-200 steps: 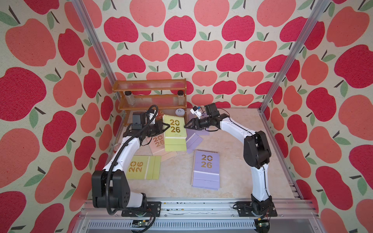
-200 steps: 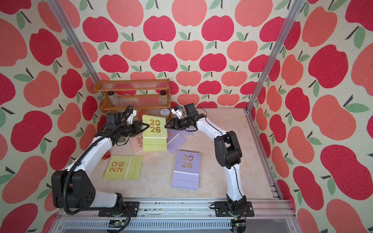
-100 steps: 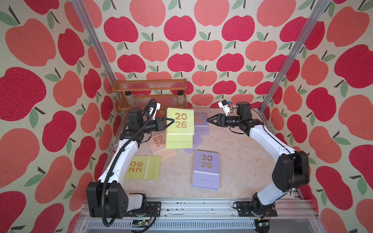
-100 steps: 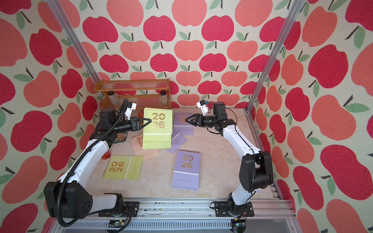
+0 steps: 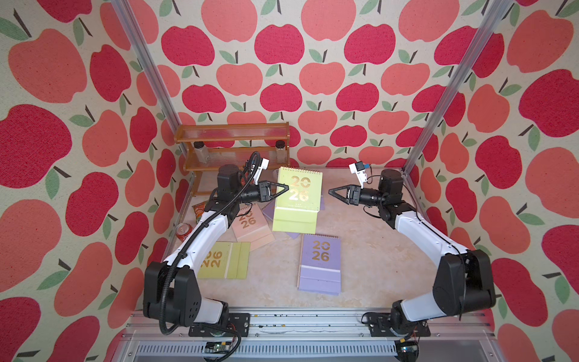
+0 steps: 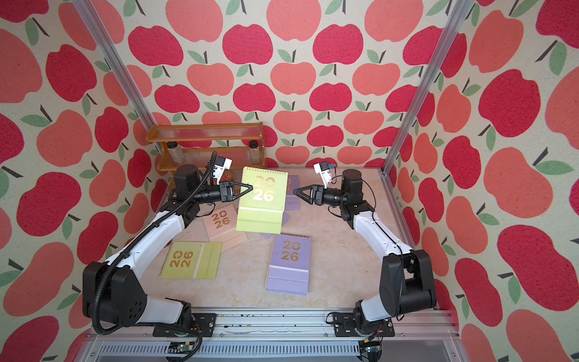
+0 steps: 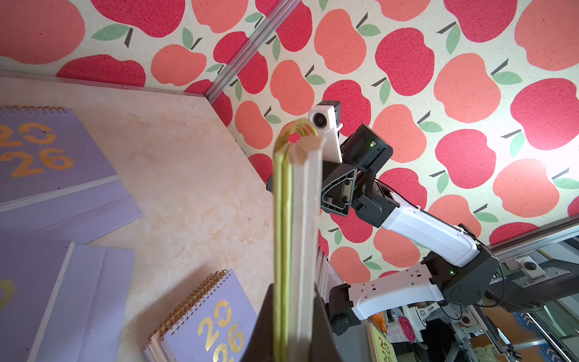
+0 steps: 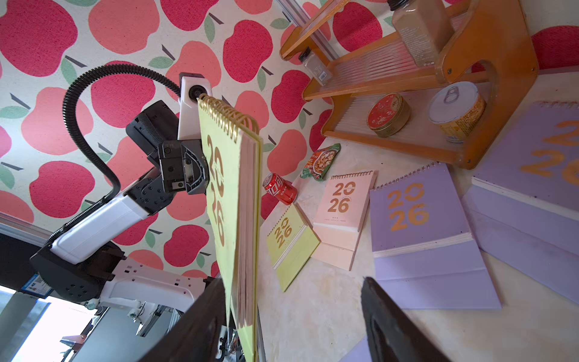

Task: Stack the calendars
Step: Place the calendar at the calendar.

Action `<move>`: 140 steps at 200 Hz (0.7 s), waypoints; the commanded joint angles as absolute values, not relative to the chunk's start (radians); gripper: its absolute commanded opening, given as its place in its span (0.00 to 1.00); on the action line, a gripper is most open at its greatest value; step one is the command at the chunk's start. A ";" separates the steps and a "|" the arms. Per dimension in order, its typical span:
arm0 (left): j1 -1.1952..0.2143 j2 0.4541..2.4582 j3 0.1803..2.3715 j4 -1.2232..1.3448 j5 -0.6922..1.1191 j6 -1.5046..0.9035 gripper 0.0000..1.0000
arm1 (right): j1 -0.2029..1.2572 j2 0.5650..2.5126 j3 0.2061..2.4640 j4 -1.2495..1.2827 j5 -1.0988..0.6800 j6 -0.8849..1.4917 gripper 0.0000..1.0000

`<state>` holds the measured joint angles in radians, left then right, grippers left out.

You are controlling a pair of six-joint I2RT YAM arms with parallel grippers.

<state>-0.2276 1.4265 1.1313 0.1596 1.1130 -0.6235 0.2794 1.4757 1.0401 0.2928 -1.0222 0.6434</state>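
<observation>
Top views take in an apple-papered cell where a wooden rack [image 5: 233,147], carrying two spice jars [image 5: 200,153], stands at the back-left corner of the marbled surface [image 5: 369,250]. A red soda can [image 5: 183,231] and a crinkled snack packet [image 5: 200,211] lie along the left wall, partly hidden behind the left arm. The right wrist view adds two tins [image 8: 388,114] on the rack's bottom shelf.

Both arms reach inward from the front rail, their forearms roughly level and pointing at each other. The left end effector [image 5: 284,188] is clamped on the left edge of a lifted yellow-green calendar [image 5: 296,200]. It holds the calendar clear of the surface, gold spiral toward the back wall and gold "2026" facing the top cameras. The left wrist view shows the calendar edge-on between the dark fingers [image 7: 262,326]. The right end effector [image 5: 330,190] hangs near the calendar's opposite edge, apart from it, and its fingers are spread and empty in the right wrist view.

Below, a pale pink calendar [image 5: 250,227], a flat yellow-green calendar [image 5: 224,260] and a lilac calendar [image 5: 319,264] lie on the surface. More lilac calendars [image 6: 294,197] are partly hidden behind the lifted one.
</observation>
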 commanded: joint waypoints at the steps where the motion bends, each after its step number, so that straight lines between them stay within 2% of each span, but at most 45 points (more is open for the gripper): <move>1: -0.256 1.452 1.146 0.278 1.149 -0.667 0.00 | 0.290 1.461 1.019 0.427 -1.071 0.691 0.71; 99: -0.311 1.522 1.159 0.369 1.152 -0.721 0.00 | 0.361 1.533 1.018 0.553 -1.082 0.755 0.69; 126: -0.316 1.527 1.157 0.382 1.153 -0.728 0.00 | 0.368 1.553 1.011 0.607 -1.085 0.791 0.65; 140: -0.318 1.529 1.155 0.387 1.153 -0.729 0.00 | 0.370 1.557 1.009 0.634 -1.088 0.808 0.60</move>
<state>-0.3122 1.5196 1.1316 0.3088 1.1164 -0.7162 0.3603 1.5444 1.0199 0.5404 -1.0637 0.7547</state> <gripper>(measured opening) 0.107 0.640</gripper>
